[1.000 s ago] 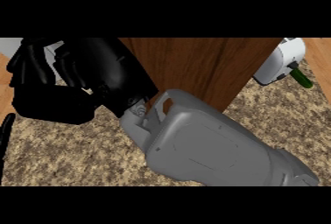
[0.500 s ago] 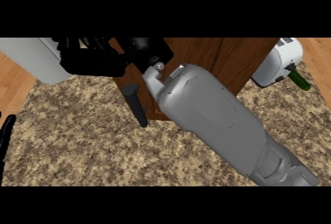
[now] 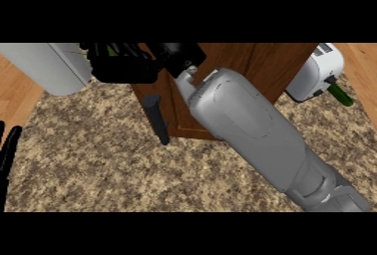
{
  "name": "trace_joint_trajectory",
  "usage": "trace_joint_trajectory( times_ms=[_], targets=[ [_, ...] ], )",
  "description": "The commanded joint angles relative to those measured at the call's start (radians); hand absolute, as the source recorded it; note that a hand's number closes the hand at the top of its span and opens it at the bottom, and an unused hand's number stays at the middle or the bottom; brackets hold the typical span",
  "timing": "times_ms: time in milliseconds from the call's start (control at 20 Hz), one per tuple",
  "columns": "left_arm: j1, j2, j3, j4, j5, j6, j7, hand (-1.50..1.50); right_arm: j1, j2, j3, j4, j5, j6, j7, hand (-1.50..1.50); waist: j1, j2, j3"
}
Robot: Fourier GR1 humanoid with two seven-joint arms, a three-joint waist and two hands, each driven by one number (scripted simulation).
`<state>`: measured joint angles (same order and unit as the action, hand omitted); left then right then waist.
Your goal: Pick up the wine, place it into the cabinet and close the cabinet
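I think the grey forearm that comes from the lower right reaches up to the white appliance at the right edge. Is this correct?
Not quite. In the head view the right forearm reaches up to the brown wooden cabinet, with its black right hand there. The white appliance stands apart.

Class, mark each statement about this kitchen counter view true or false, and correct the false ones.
1. The right hand holds nothing. False: its fingers curl round the pale wine bottle.
2. The right forearm runs from the lower right corner up towards the wooden cabinet. True.
3. The counter is plain white. False: it is speckled brown.
4. The left hand grips the cabinet's handle. False: it rests open at the left edge.
5. A white thing with a green end lies right of the cabinet. True.
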<state>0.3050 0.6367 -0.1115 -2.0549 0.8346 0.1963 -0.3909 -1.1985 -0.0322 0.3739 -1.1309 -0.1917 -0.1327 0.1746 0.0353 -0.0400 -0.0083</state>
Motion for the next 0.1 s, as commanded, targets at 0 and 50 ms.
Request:
trace_joint_trajectory(
  times_ms=[0,50],
  targets=[
    [0.004,0.0,0.002,0.003,0.004,-0.015,0.01,-1.5,0.011,-0.057,-0.05,0.181,0.047,-0.024,-0.037,1.5,0.002,0.054,0.007],
    [-0.01,0.022,0.044,-0.036,0.032,0.005,0.043,-1.5,0.008,-0.068,-0.07,0.161,0.042,-0.028,-0.046,1.5,0.001,0.05,0.008]
  ],
)
